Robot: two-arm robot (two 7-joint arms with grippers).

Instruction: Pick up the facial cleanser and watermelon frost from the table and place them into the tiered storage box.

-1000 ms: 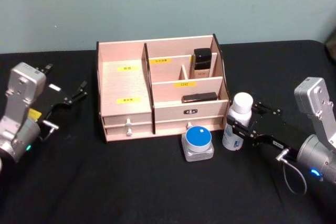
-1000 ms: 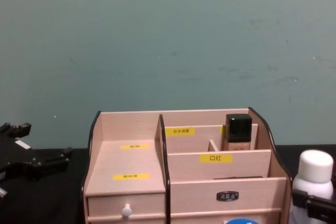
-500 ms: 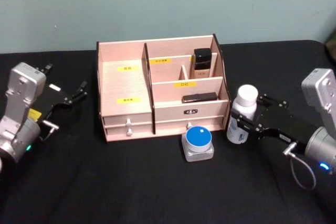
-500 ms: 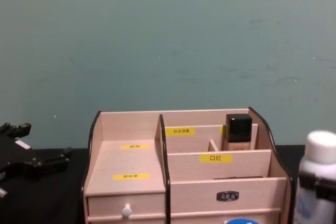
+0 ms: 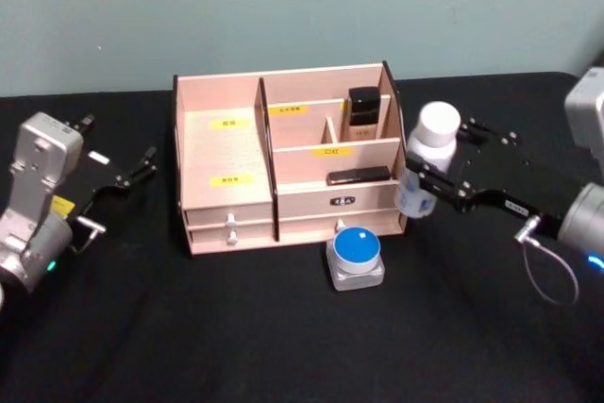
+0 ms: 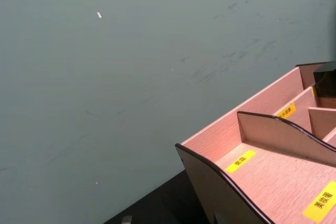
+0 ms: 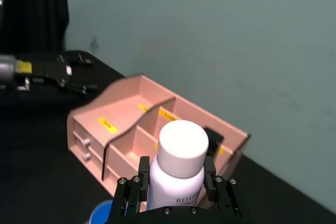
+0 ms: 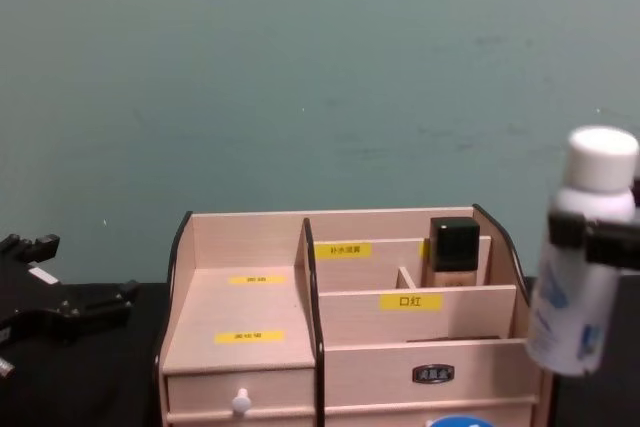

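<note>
1. Bottle (image 5: 437, 131), white with a white cap: clamped by the right gripper (image 5: 423, 179) and held clear of the table (image 5: 236, 327). It hangs just beside the right side wall of the storage box (image 5: 222, 148), with its cap above the wall's top edge. In the chest view the bottle (image 8: 585, 267) leans slightly, cap outward from the box. Whether it touches the wall cannot be told.
2. Right gripper: closed around the bottle's body below the cap. In the right wrist view the fingers (image 7: 143, 178) press on both sides of the bottle (image 7: 176, 150).
3. Jar (image 5: 356, 257), clear with a blue lid: upright on the table, just in front of the box's right-hand drawer, near the held bottle but apart from it.
4. Storage box: pale wood with stepped tiers and yellow labels, at the middle of the table with its drawers facing the robot. A dark-capped bottle (image 5: 364, 112) stands in the rear right compartment. A flat dark item (image 5: 359, 176) lies in the lower right tier. The wide left tier is bare wood.
5. Left gripper (image 5: 118, 148): parked low at the table's left side, well apart from the box, fingers spread and holding nothing.
6. Table: covered in black cloth, set against a plain green wall (image 5: 283, 7).
</note>
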